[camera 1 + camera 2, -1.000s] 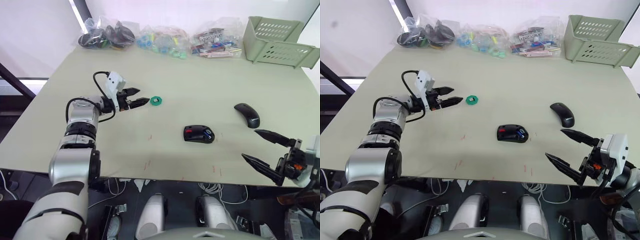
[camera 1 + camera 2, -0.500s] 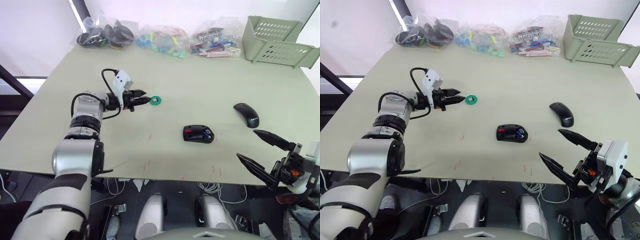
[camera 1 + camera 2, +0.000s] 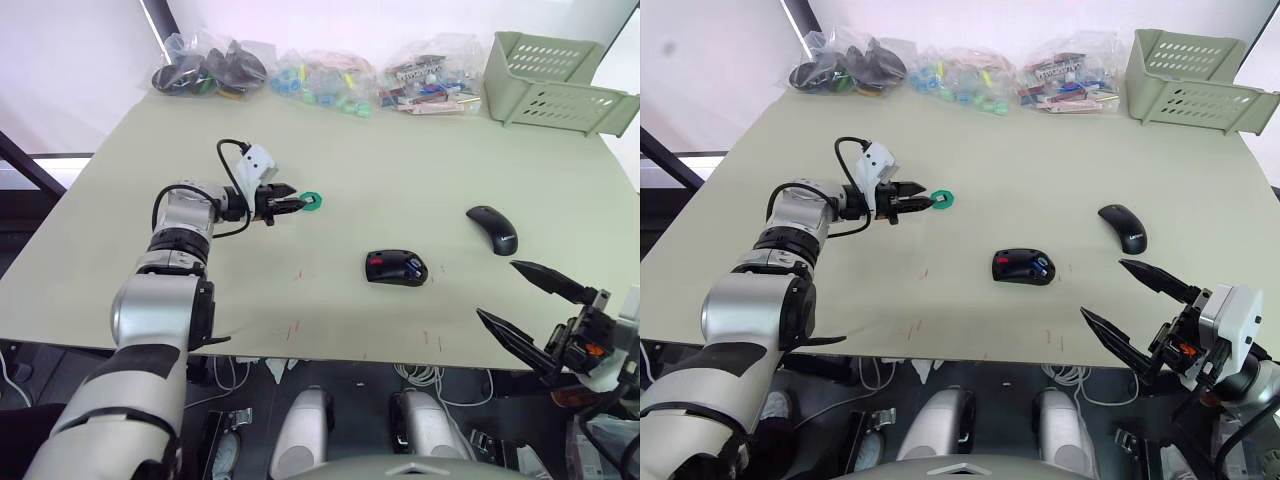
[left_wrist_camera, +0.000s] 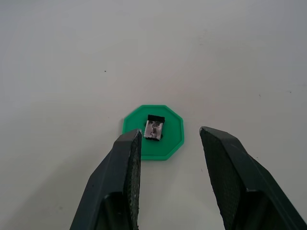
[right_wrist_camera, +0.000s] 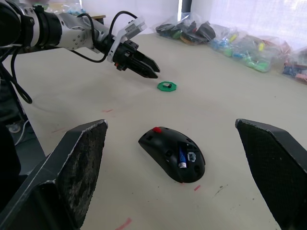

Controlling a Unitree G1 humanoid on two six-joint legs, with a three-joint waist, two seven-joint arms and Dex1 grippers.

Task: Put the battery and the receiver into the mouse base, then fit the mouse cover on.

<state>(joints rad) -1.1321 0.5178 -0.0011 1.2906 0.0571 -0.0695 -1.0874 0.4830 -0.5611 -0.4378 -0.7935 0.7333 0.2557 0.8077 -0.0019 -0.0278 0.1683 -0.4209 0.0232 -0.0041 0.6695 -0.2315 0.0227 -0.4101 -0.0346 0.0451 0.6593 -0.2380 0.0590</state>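
Left wrist view: the receiver (image 4: 154,129) lies on a flat green disc (image 4: 170,143) on the bench (image 3: 400,180), a small dark-and-silver plug piece. Left gripper (image 4: 169,143) hovers just short of it, fingers apart, wide enough to straddle the receiver; one fingertip (image 4: 130,143) overlaps the disc's edge, the other sits just beside it. No contact with the receiver; nothing held.

Head views: disc and receiver sit left of bench centre. Mouse base (image 3: 397,268) lies nearer and to the right, well apart from the disc, open compartment facing up, red part at its left end. Battery (image 5: 181,155) is already seated in the compartment, blue with a silver end. Mouse cover (image 3: 494,229) lies right of the base, apart from it, on the bench.

Right gripper (image 3: 527,304) hangs at the near right bench edge, fingers spread wide, empty, near the cover but not touching it.

Far edge: clear bags of small parts (image 3: 330,78); a pale green basket (image 3: 555,85) at the far right.
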